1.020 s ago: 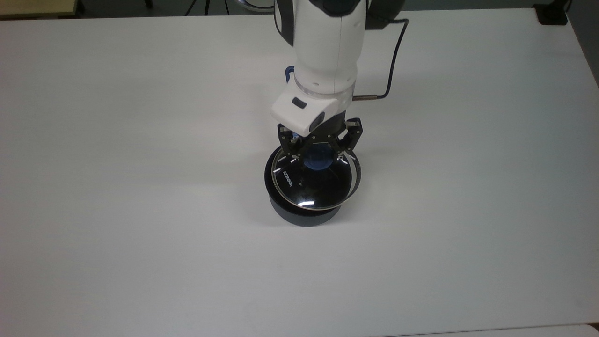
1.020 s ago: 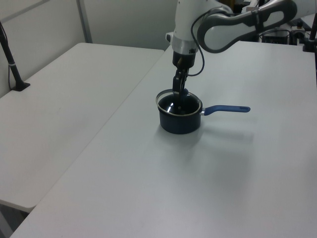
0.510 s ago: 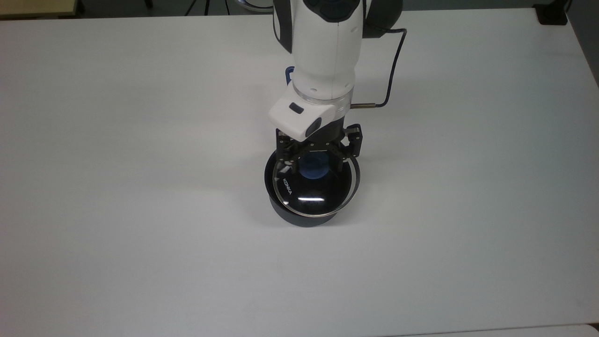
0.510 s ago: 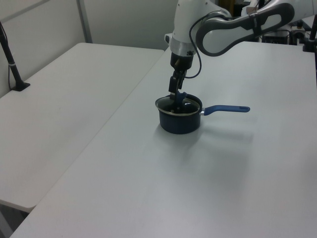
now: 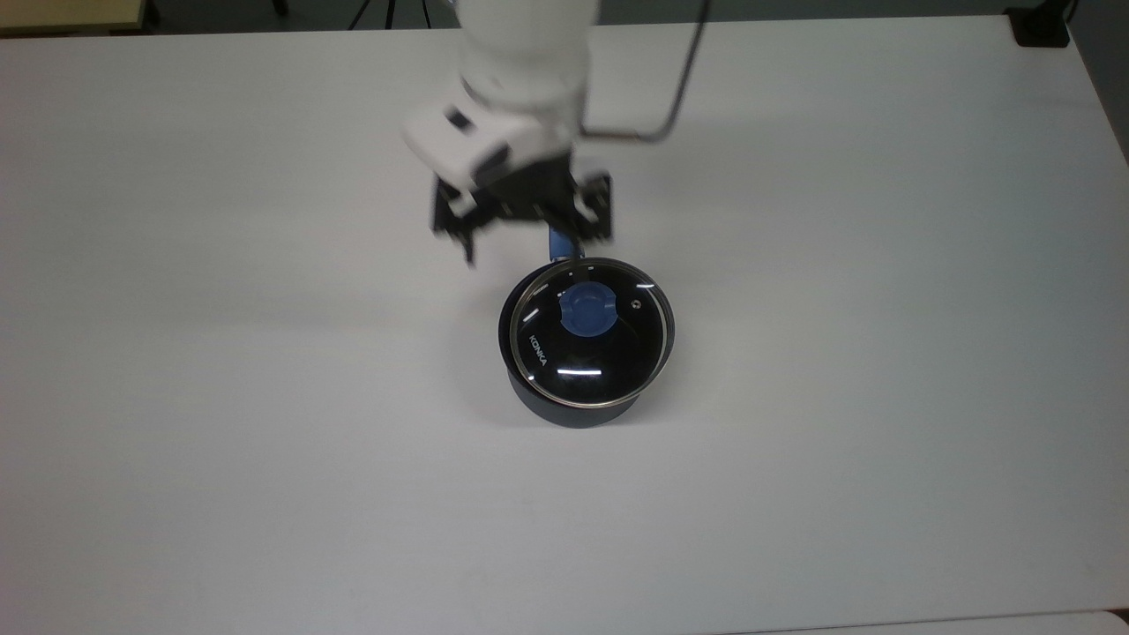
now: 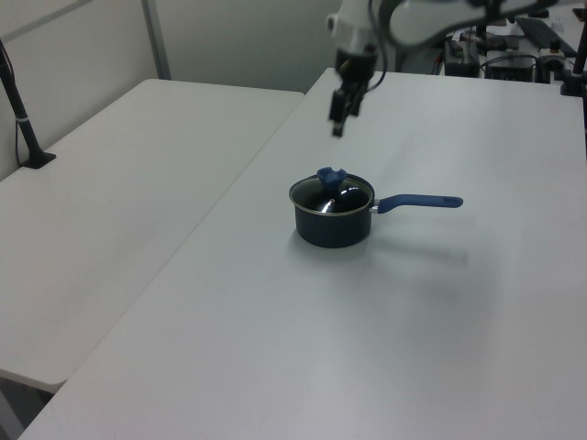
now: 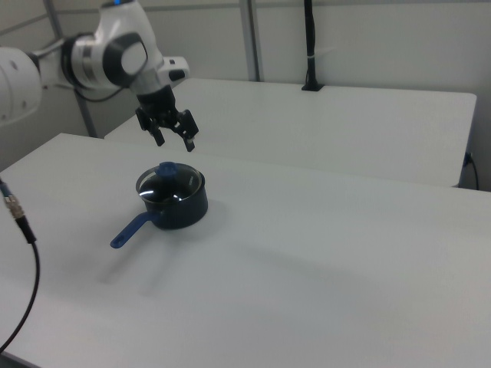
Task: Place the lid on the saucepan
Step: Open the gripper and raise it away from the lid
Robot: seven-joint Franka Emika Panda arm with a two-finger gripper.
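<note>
The lid (image 5: 589, 353), clear glass with a metal rim and a blue knob (image 5: 586, 311), lies flat on the dark saucepan (image 5: 571, 413) at the middle of the white table. In the left view, the lid (image 6: 332, 193) caps the saucepan (image 6: 332, 231), and the blue handle (image 6: 420, 202) points to the left view's right. The right view has the saucepan (image 7: 182, 211) with its handle (image 7: 130, 230) toward the lower left. My gripper (image 5: 532, 242) hangs open and empty above and behind the pan, apart from the lid; it is also in the left view (image 6: 338, 115) and the right view (image 7: 175, 139).
The white table (image 5: 265, 441) spreads wide on all sides of the pan. A second table (image 6: 110, 183) stands at the left view's left with a black pole (image 6: 18, 101) clamped to it. A cable (image 7: 17, 222) hangs at the right view's left edge.
My gripper has let go of the lid's knob, opened, risen and moved toward the top view's upper left. The lid, tilted a second ago, now lies level on the saucepan.
</note>
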